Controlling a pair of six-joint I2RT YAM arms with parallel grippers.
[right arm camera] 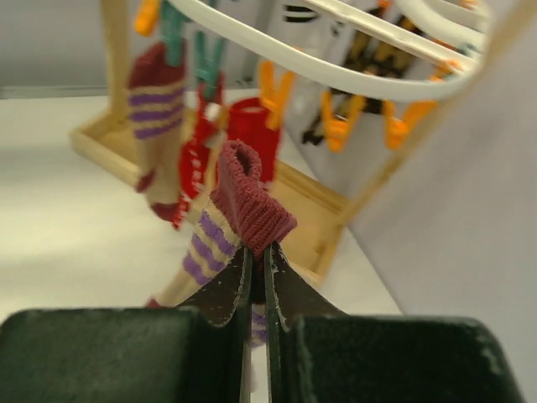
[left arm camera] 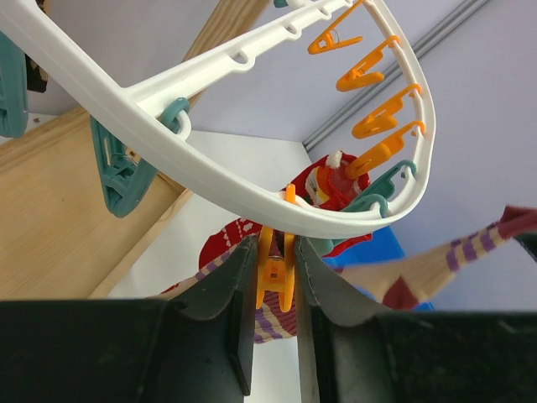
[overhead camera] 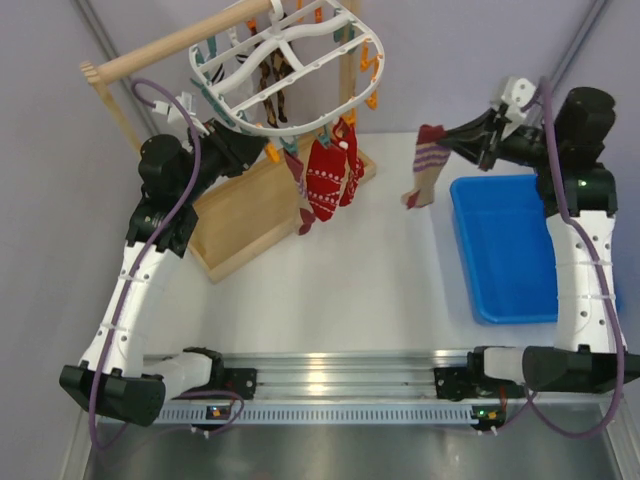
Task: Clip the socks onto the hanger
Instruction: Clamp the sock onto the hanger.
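One white surface (overhead camera: 350, 280), with one wooden rack (overhead camera: 240, 215) at far left and one blue bin (overhead camera: 505, 250) at right. One hanger (left arm camera: 193, 168) up above the rack's tray. At least three socks (overhead camera: 325, 178) clipped along its near rim, two red and one striped. A fourth, a striped sock (overhead camera: 428, 165), in the air between hanger and bin. Two arms, both raised and bent inward: left hand (left arm camera: 275, 252) pressed onto one orange clip (left arm camera: 275, 281) under the rim; right hand (right arm camera: 258, 252) pinching the striped sock's cuff, toe dangling.
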